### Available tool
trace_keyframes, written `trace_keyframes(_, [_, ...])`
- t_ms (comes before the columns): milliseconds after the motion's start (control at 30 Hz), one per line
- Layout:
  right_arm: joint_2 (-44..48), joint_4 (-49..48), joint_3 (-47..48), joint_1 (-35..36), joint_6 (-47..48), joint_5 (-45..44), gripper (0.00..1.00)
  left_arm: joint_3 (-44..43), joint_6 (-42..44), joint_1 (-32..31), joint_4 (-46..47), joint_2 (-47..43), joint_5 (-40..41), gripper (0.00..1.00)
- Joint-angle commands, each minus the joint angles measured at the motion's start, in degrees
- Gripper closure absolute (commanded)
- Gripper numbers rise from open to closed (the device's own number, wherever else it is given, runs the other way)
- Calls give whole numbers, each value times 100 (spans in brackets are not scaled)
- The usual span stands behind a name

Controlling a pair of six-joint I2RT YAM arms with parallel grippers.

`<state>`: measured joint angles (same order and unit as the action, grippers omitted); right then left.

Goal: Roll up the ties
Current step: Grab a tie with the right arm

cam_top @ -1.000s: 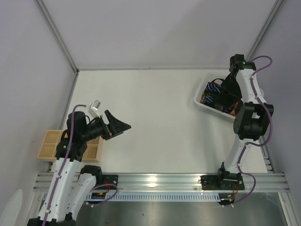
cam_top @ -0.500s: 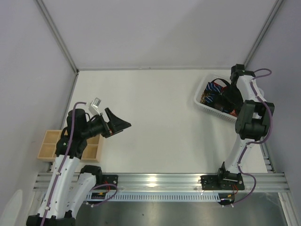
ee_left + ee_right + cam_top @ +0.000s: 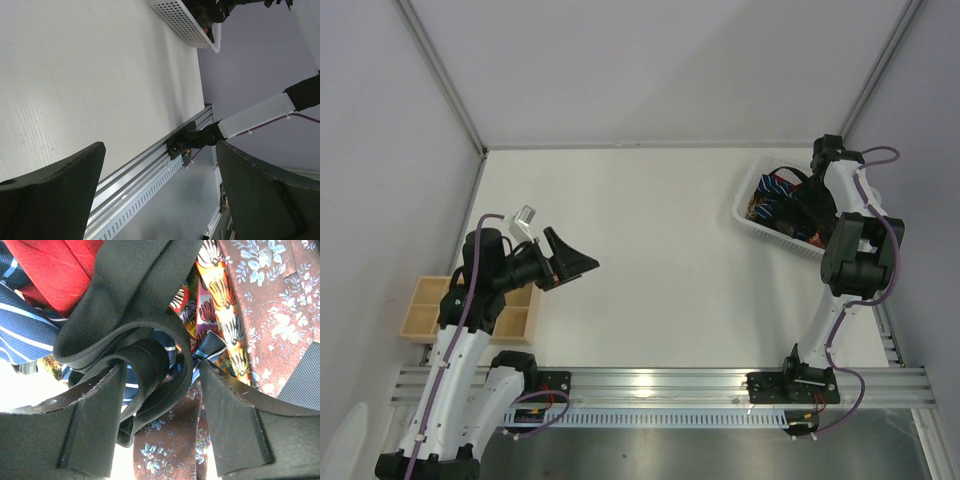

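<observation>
Several ties lie tangled in a white lattice basket (image 3: 757, 227) at the back right. In the right wrist view a plain black tie (image 3: 135, 295) loops over a red tie (image 3: 52, 267), a blue-white striped tie (image 3: 22, 335), a brown floral tie (image 3: 272, 315) and an orange patterned tie (image 3: 220, 300). My right gripper (image 3: 160, 390) is open, down in the basket, with its jaws on either side of a black loop. My left gripper (image 3: 575, 265) is open and empty, held above the table's left side.
A wooden compartment tray (image 3: 420, 310) sits at the left edge beside the left arm. The metal rail (image 3: 650, 382) runs along the near edge. The basket also shows far off in the left wrist view (image 3: 182, 20). Grey walls close in the table.
My right arm has dipped lower into the basket over the ties. The left arm has shifted only slightly.
</observation>
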<state>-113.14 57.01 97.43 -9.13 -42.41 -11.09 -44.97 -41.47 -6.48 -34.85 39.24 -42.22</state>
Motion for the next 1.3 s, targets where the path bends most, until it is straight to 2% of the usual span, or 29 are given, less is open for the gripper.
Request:
trace_keyframes(0, [205,169,277,-28,-13,80,34,-223,104,33,110,-4,-41,0])
trace_keyframes(433, [319,223,259,-28,-188,380,31,-91,34,33,198,-22,-76,0])
trace_keyframes(667, [108,82,224,-28,-232,283,38,-152,95,33,137,-5,-111,0])
trace_keyframes(733, [108,64,180,-28,-206,283,53,-179,113,33,93,-22,-111,0])
trace_keyframes(933, [82,47,180,-28,-110,239,60,-144,78,33,145,-48,-129,0])
trace_keyframes(1000, [20,64,285,-37,-48,248,67,-135,52,33,180,-66,-138,0])
trace_keyframes(1033, [3,73,329,-45,-30,265,77,-126,43,33,198,-57,-138,0])
trace_keyframes(1100, [-50,108,548,-54,84,274,88,-126,25,33,198,-66,-164,0])
trace_keyframes(1133, [-67,134,680,-63,119,266,97,-143,17,33,189,-57,-173,0])
trace_keyframes(1167, [-76,204,803,-63,137,274,99,-161,25,33,180,-49,-182,0])
trace_keyframes(1267, [-85,240,1444,-81,478,476,100,-354,78,33,110,-13,-156,0])
